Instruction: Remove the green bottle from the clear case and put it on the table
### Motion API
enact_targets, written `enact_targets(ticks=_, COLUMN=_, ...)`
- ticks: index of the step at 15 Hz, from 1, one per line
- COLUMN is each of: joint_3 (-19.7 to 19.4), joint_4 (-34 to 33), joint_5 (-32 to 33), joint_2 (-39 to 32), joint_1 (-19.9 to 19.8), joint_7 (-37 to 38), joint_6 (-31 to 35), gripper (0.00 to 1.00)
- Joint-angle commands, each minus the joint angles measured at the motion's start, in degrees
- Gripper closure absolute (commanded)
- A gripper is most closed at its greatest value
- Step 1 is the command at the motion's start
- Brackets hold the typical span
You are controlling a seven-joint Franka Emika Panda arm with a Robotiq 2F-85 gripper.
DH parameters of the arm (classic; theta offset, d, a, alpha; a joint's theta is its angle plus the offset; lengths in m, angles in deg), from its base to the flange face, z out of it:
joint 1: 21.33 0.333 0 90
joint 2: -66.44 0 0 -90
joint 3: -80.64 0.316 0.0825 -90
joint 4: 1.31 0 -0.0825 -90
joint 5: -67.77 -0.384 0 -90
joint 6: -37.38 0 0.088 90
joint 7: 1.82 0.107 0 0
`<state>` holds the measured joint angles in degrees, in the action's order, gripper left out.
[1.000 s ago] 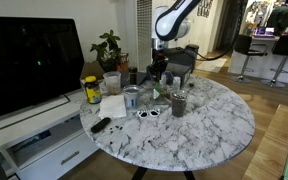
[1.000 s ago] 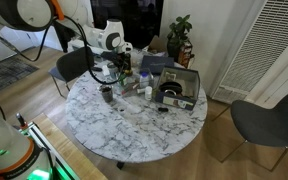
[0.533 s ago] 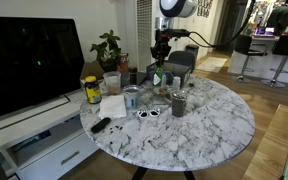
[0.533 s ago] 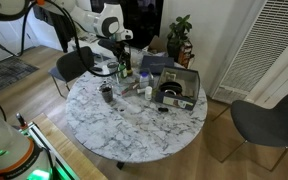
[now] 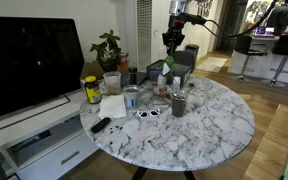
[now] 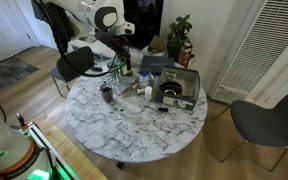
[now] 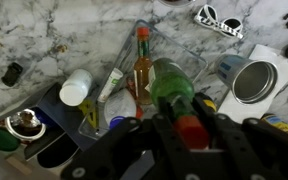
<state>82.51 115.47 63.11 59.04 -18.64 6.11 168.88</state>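
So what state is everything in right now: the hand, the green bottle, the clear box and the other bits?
hand: shut on the green bottle.
green bottle: red cap on, held over the clear case.
clear case: open-topped, on the table.
sauce bottle: capped, lying on its side in the case.
yellow jar: upright, black lid on.
sunglasses: lying on the table.

blurred end effector (image 7: 181, 150), cut off by wrist view's lower edge, clear case (image 7: 112, 105) partly hidden behind green bottle (image 7: 171, 90)
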Motion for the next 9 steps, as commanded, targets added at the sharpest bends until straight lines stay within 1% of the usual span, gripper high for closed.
enact_targets(ticks=1, joint_3=-1.93, joint_4=8.2, joint_5=-1.8, joint_2=8.36, joint_1=-2.21, joint_7=1.19, joint_6=0.99, gripper=0.92)
enact_targets(ticks=6, joint_3=-5.14, joint_4=14.8, joint_5=-2.0, joint_2=13.29, joint_1=-5.54, joint_7=2.92, joint_6=2.03, gripper=0.92)
enact_targets(ticks=8, joint_3=-6.37, joint_4=16.41, joint_5=-1.55, joint_2=13.16, joint_1=-6.97, joint_7=4.29, joint_6=3.2, gripper=0.92)
enact_targets(ticks=9, joint_3=-6.79, joint_4=17.15, joint_5=0.49, joint_2=12.69, joint_1=-7.8, joint_7=6.79, joint_6=4.62, gripper=0.92)
